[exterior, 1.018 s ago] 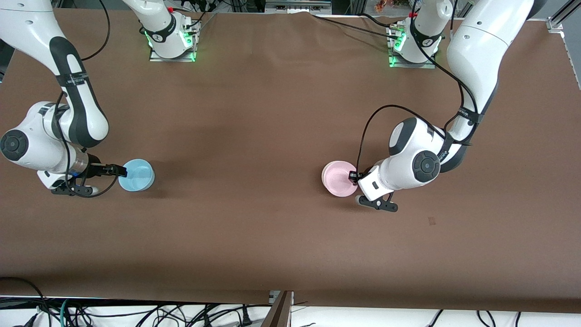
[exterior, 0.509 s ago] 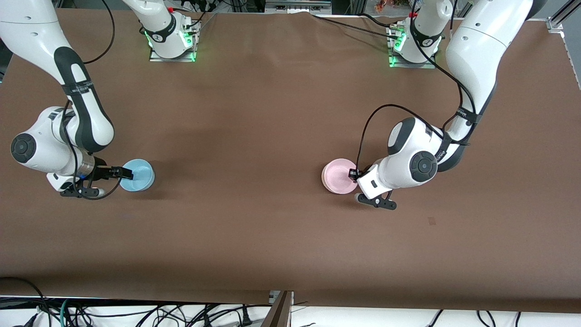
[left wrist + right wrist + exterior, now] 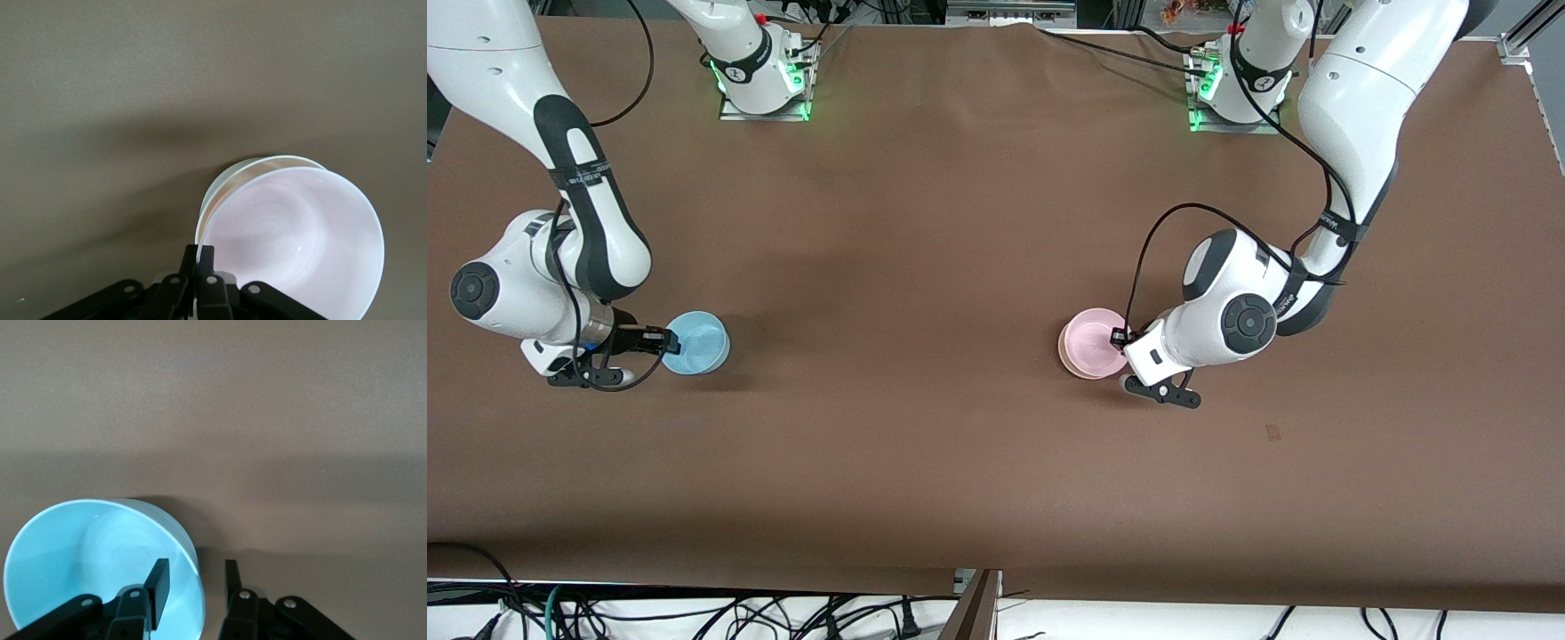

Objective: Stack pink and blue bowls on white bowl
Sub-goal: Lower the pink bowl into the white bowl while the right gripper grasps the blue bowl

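Observation:
The pale pink bowl sits nested in the white bowl, toward the left arm's end of the table. In the left wrist view the pink bowl shows with the white bowl's rim peeking out beside it. My left gripper is shut on the pink bowl's rim. The sky-blue bowl stands on the table toward the right arm's end. My right gripper is open and straddles the blue bowl's rim, one finger inside and one outside.
The brown table lies bare between the two bowls. Both arm bases stand along the table edge farthest from the front camera. Cables hang below the edge nearest it.
My right arm moved down at the blue bowl, and its fingers began to close. My left gripper and the pink bowl shifted slightly toward the arm bases.

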Action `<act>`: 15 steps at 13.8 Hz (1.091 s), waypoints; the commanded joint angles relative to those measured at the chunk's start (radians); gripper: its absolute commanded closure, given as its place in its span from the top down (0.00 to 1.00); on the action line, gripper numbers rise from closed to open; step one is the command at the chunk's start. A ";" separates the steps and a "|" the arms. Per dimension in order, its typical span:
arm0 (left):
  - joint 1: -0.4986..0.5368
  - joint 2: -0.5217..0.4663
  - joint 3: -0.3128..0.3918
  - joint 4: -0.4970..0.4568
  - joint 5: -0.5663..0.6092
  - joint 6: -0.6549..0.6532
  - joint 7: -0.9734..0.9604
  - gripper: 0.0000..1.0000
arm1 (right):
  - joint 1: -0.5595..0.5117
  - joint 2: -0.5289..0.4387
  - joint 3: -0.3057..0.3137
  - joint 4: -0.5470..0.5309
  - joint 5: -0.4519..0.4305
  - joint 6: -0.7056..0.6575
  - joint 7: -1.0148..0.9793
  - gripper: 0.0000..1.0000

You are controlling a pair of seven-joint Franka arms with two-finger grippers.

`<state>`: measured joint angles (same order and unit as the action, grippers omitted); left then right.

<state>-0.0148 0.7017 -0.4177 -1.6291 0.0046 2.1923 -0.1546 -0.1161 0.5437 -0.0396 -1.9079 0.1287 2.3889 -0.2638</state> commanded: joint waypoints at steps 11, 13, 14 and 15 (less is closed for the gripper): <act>-0.036 -0.010 0.008 -0.017 0.026 0.027 -0.053 0.00 | -0.007 -0.059 0.012 0.098 0.029 -0.200 -0.040 0.00; -0.042 -0.010 0.010 -0.017 0.028 0.027 -0.053 0.00 | -0.007 -0.071 0.020 0.098 0.029 -0.207 -0.040 0.00; -0.042 -0.008 0.010 -0.017 0.046 0.029 -0.053 0.00 | -0.007 -0.080 0.036 0.105 0.029 -0.224 -0.037 0.00; -0.040 -0.008 0.010 -0.017 0.061 0.029 -0.053 0.00 | -0.005 -0.080 0.041 0.122 0.029 -0.250 -0.035 0.00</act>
<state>-0.0455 0.7022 -0.4159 -1.6325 0.0272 2.2031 -0.1892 -0.1154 0.4786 -0.0193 -1.8031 0.1379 2.1838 -0.2805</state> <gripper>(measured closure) 0.974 0.982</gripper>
